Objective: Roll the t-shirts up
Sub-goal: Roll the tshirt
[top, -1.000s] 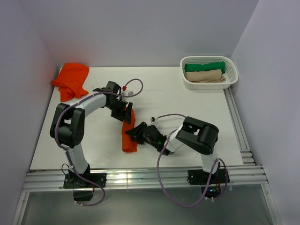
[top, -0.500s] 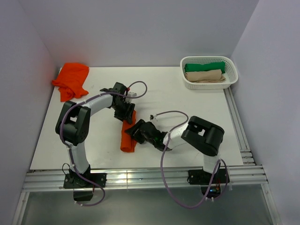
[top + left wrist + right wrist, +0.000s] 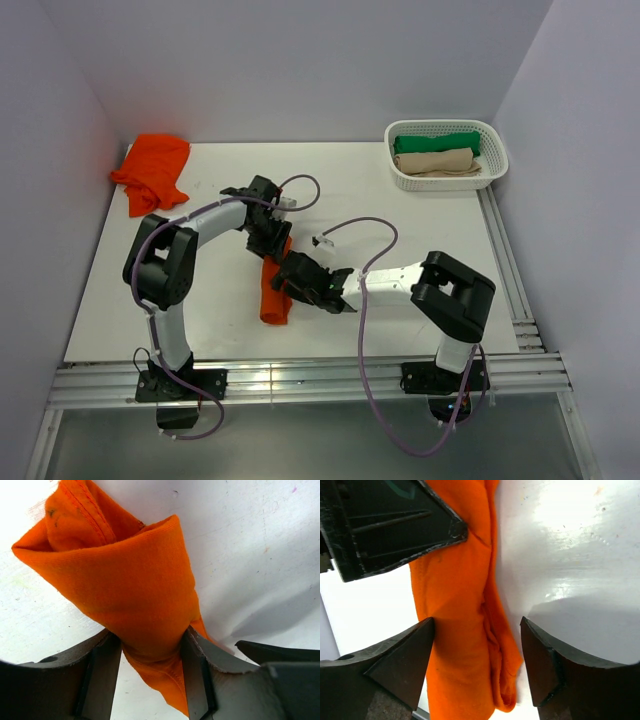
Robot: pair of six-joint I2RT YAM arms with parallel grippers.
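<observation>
A rolled orange t-shirt [image 3: 273, 297] lies lengthwise at the table's middle. My left gripper [image 3: 270, 238] is at its far end; in the left wrist view both fingers [image 3: 102, 670] press the cloth [image 3: 125, 580], so the gripper [image 3: 150, 640] is shut on it. My right gripper [image 3: 287, 281] straddles the roll's middle from the right. Seen from the right wrist, it [image 3: 477, 625] stands open around the t-shirt [image 3: 455, 625]: the left finger [image 3: 405, 660] touches the cloth, the right one is apart. A second orange t-shirt [image 3: 152, 170] lies crumpled at the back left corner.
A white mesh basket [image 3: 497, 160] at the back right holds a green roll [image 3: 435, 143] and a beige roll [image 3: 437, 164]. Purple walls close in the table on three sides. The left gripper's black body [image 3: 385, 525] shows close ahead in the right wrist view.
The right gripper has opened and let go of the roll as its arm stretched out low. The left gripper has closed on the roll's far end.
</observation>
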